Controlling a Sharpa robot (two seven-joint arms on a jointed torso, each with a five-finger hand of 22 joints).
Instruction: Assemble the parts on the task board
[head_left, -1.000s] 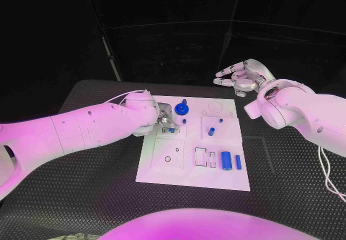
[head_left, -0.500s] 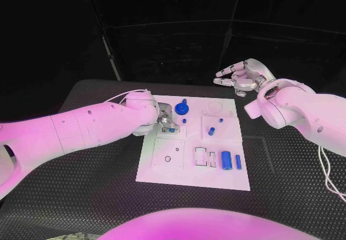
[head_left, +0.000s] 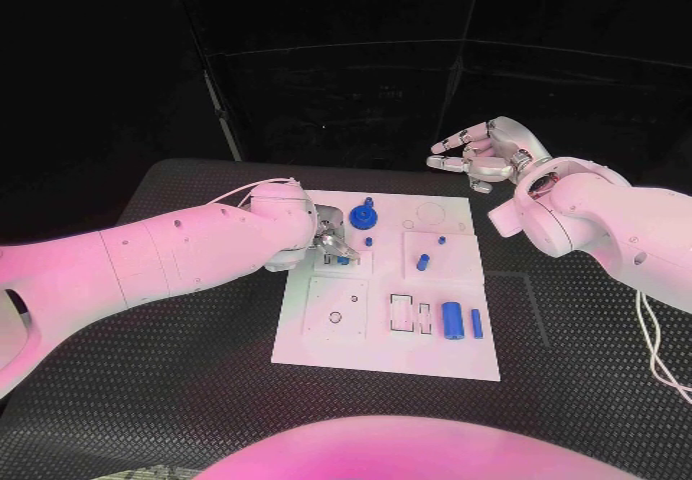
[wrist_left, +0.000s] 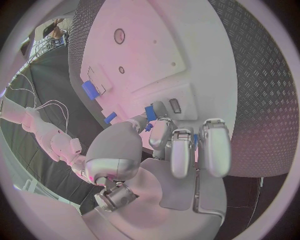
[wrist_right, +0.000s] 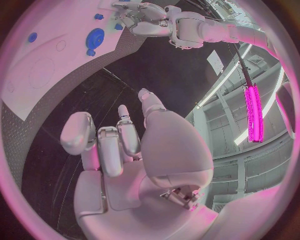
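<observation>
Head view: left hand (head_left: 330, 243) pinches a small blue part (wrist_left: 150, 112) on the task board (head_left: 387, 355); right hand (head_left: 480, 153), at one o'clock, holds nothing, fingers loosely apart.

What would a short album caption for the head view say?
Left hand works a small blue part on the task board while the right hand hovers empty beyond it.

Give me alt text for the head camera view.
The left robot hand works at a small blue part on the white board. The right robot hand hovers empty past the board's far edge, fingers apart. More blue parts lie on the board.
</observation>
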